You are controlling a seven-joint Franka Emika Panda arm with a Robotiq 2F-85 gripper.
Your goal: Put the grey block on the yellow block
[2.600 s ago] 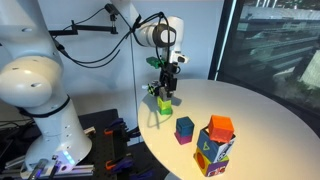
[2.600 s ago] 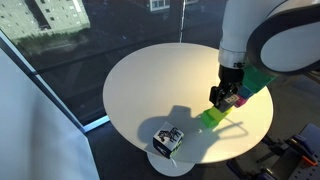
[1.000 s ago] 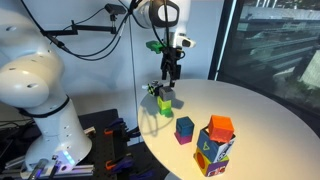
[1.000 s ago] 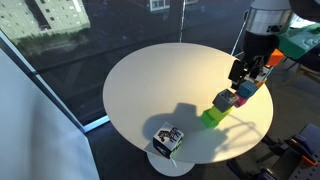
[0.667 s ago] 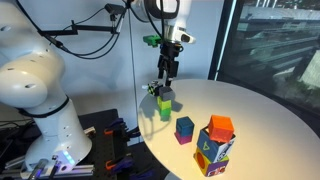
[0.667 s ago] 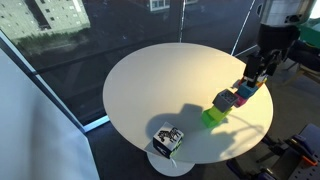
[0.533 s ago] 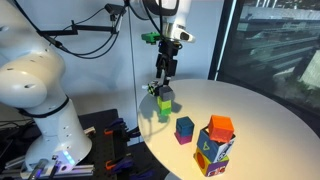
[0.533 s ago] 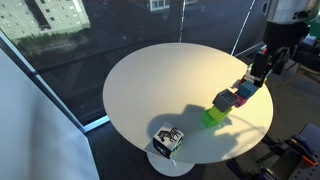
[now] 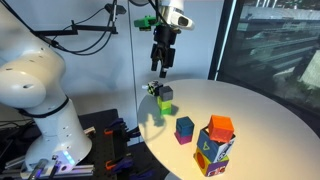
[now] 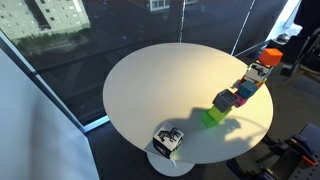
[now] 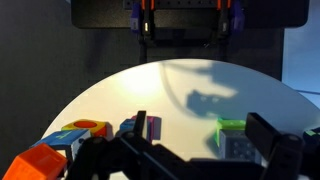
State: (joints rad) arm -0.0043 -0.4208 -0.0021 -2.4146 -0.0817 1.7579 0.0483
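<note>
Your claw [image 9: 159,70] has gone up, well clear of stack. Arm has left the exterior view where orange cube [image 10: 270,57] shows at edge. Claw fingers spread wide, nothing held. Grey block [image 9: 165,94] sits on yellow block [image 9: 163,108], below claw, on round white table [image 9: 250,112]. Wrist view dim and blurry: fingers just black shapes, grey block half lost in shadow, orange cube cut off at corner. Blue cube [image 9: 184,129] off to claw's side. Blocks small, square-cornered, smooth-sided.
</note>
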